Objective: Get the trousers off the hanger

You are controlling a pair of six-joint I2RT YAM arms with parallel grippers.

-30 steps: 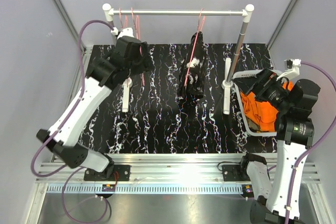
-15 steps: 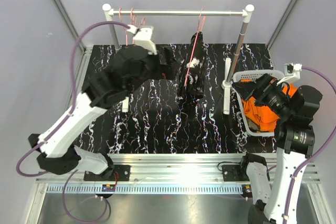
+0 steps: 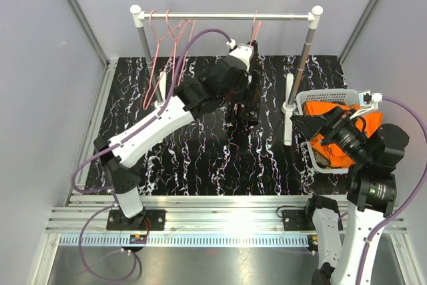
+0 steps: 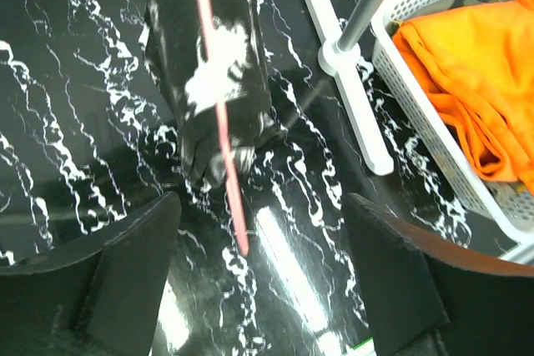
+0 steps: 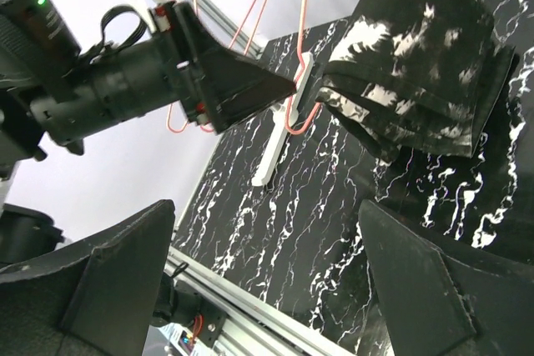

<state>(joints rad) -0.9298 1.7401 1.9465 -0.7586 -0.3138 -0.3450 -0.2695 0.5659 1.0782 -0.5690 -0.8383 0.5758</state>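
Observation:
The black trousers with white markings (image 3: 248,101) hang on a pink hanger (image 3: 254,31) at the middle of the rail. They also show in the left wrist view (image 4: 213,81) and the right wrist view (image 5: 417,81). My left gripper (image 3: 244,71) is open and empty, right at the top of these trousers; in its own view (image 4: 259,289) the pink hanger bar (image 4: 224,139) runs between the jaws. The orange trousers (image 3: 340,135) lie in the white basket (image 3: 308,98). Little of the camouflage pair shows. My right gripper (image 3: 299,123) is open and empty over the basket.
Several empty pink hangers (image 3: 163,28) hang at the left end of the rail (image 3: 220,15). The rack's right post (image 3: 303,58) and white foot (image 3: 288,115) stand between the trousers and the basket. The left foot (image 3: 160,121) is on the mat.
My left arm has swung from the rail's left end rightward to the black trousers. My right gripper has shifted a little but is still over the basket.

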